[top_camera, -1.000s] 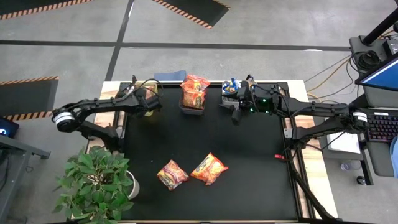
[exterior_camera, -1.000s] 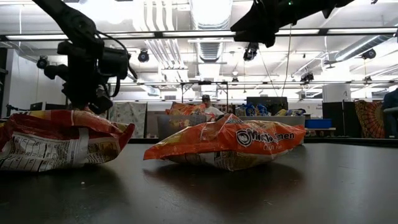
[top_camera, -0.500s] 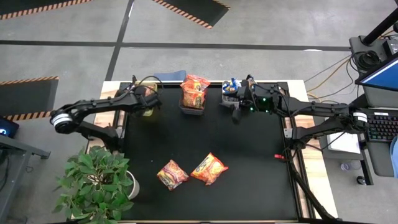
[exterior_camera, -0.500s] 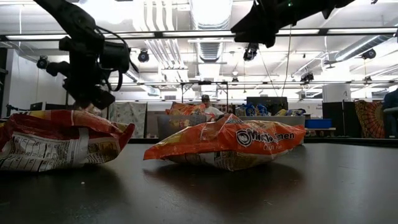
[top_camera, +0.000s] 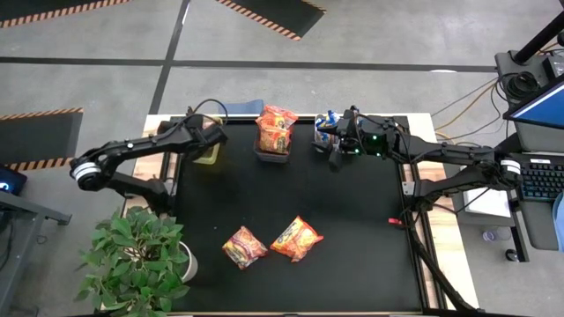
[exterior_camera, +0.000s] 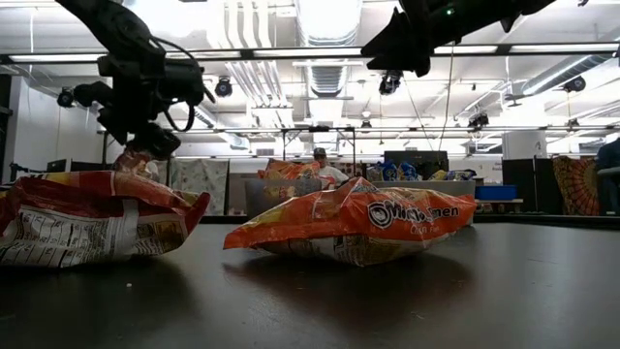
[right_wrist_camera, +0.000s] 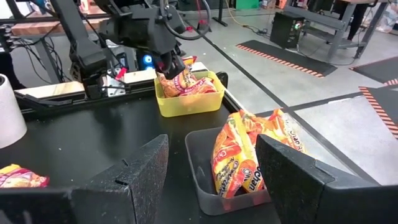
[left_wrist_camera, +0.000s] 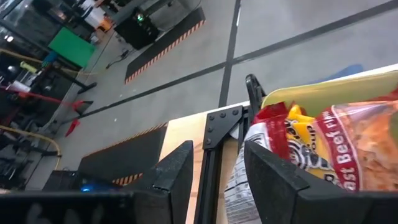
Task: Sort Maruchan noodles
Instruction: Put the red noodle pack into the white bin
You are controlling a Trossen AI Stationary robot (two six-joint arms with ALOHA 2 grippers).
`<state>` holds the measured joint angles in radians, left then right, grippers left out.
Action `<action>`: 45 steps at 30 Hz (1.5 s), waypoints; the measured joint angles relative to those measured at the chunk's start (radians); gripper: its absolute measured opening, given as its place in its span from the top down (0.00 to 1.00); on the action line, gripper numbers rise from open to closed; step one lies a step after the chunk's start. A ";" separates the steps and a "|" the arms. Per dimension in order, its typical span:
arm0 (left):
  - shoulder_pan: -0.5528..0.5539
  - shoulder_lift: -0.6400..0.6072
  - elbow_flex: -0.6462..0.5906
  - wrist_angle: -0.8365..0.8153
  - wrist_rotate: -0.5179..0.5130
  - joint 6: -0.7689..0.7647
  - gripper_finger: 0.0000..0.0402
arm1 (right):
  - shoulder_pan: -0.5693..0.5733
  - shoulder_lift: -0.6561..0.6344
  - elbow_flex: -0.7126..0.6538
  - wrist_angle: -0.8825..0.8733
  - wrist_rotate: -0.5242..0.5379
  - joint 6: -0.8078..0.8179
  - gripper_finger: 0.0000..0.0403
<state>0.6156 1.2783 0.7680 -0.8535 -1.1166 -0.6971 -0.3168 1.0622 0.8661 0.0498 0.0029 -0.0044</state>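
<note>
- You have two orange Maruchan packets lying flat on the black table [top_camera: 352,229]: one packet [top_camera: 244,246] and just beside it a second packet [top_camera: 296,239], both well apart from either gripper, toward the table's near edge. In the low view they show crinkled, the second one with its white logo facing the camera.
- More orange packets [top_camera: 276,129] stand upright in the dark bin [top_camera: 260,153], between your two grippers.
- Your left gripper [top_camera: 211,138] hangs over the yellow bin [right_wrist_camera: 186,102]; red-and-white packets [left_wrist_camera: 336,152] lie in that bin, right in front of its fingers [left_wrist_camera: 267,180]. The fingers stand apart with nothing between them.
- Your right gripper [top_camera: 337,150] sits at the far right of the table, beside a bin of blue-and-yellow packets [top_camera: 326,123]. Its fingers [right_wrist_camera: 292,171] are spread wide and empty, with the dark bin ahead of them.
- Against a second ago, your left gripper has risen and pulled back from the yellow bin: in the low view it sits higher above the near packet. The right arm and the two loose packets have not moved.
- The table is matte black with a light wooden border. A potted plant [top_camera: 141,260] stands off its left side.
- Around it you see grey floor with striped hazard mats, a workstation on the right, and, beyond the table, ceiling lights and ducts.
</note>
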 joint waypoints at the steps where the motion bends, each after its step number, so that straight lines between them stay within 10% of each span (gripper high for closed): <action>1: 0.009 0.007 -0.001 0.006 0.000 0.000 0.69 | 0.000 0.000 0.000 0.000 0.000 0.000 0.43; 21: 0.062 0.236 -0.001 0.080 0.089 0.007 0.90 | 0.000 0.000 0.000 0.000 0.000 -0.007 0.43; 45: 0.075 0.121 0.043 0.051 0.273 0.164 0.89 | 0.000 -0.001 0.000 0.000 0.000 -0.008 0.43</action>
<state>0.6911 1.3992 0.8113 -0.8020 -0.8433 -0.5334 -0.3168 1.0615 0.8658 0.0498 0.0029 -0.0127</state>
